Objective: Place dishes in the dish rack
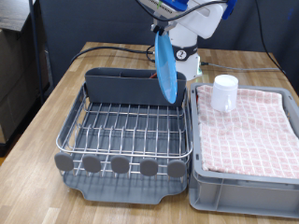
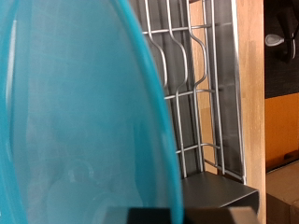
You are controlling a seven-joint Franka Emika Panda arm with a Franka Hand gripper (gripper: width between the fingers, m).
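Note:
My gripper (image 1: 160,28) is shut on the top edge of the round light-blue plate (image 1: 166,67). It holds the plate on edge above the right side of the dish rack (image 1: 126,126), near the dark grey caddy (image 1: 120,87). In the wrist view the plate (image 2: 75,112) fills most of the picture, with the rack's wires (image 2: 192,75) to its right. The small white cup (image 1: 224,91) stands on the pink checked cloth (image 1: 248,131) at the exterior view's right. The wooden spoon is partly in view in the caddy.
The cloth lies in a grey crate (image 1: 234,191) right beside the rack. Round grey tabs (image 1: 120,164) and the drain tray (image 1: 121,191) line the rack's front. The wooden table (image 1: 47,112) has black cables (image 1: 112,49) at the back.

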